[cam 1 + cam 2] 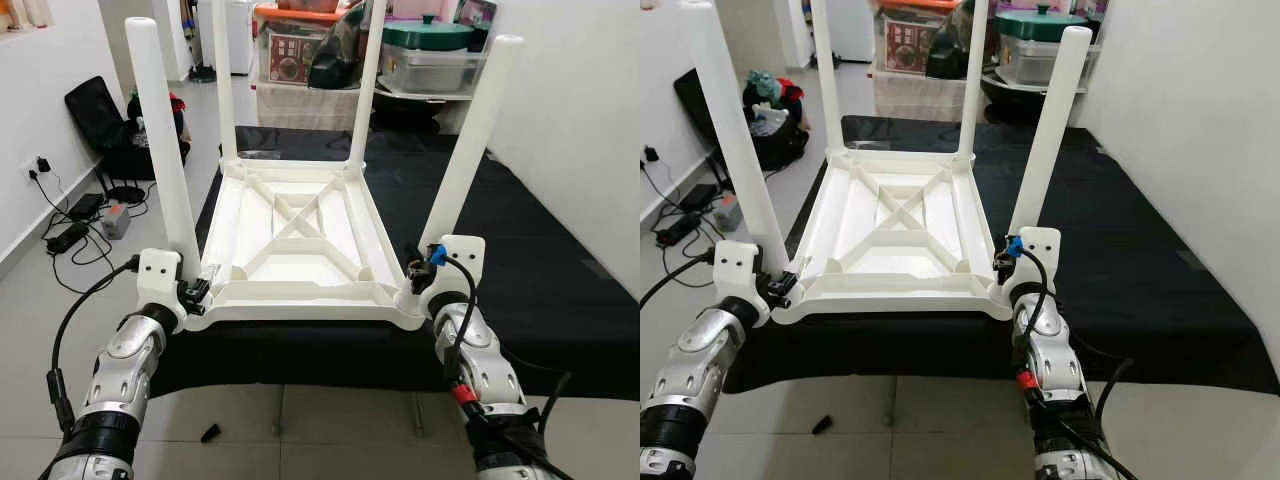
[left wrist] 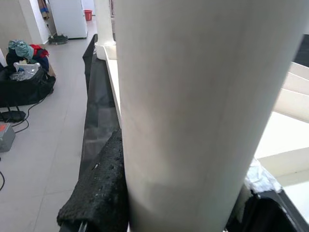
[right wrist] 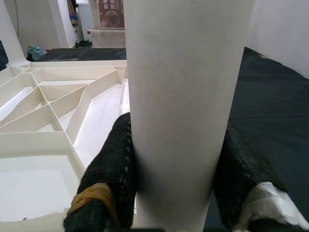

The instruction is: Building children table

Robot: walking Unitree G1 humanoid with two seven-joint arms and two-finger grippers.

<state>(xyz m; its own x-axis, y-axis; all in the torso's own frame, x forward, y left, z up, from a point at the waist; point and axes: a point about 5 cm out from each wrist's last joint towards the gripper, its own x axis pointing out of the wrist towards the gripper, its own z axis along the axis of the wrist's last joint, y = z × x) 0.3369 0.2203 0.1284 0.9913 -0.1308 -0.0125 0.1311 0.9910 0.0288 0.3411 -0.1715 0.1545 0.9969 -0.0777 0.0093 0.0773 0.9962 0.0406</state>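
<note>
White plastic makes up the whole children's table (image 1: 300, 245), which lies upside down on a raised table covered with a black cloth, its ribbed underside facing up and all four legs standing upright in their corner sockets. The assembly looks nearly complete: judging by this, the step in hand is seating or checking the two near legs, and the next move probably calls for pressing each one firmly down into its socket, then getting the table turned onto its feet, which will need both arms working evenly so it does not twist. The left claw (image 1: 190, 290) is closed around the base of the near left leg (image 1: 165, 150); in the left wrist view one rough black finger (image 2: 99, 193) lies flat against the white tube. The right claw (image 1: 422, 275) likewise clamps the near right leg (image 1: 470, 140) low down, its padded fingers (image 3: 108, 183) pressed to both sides of the leg.
</note>
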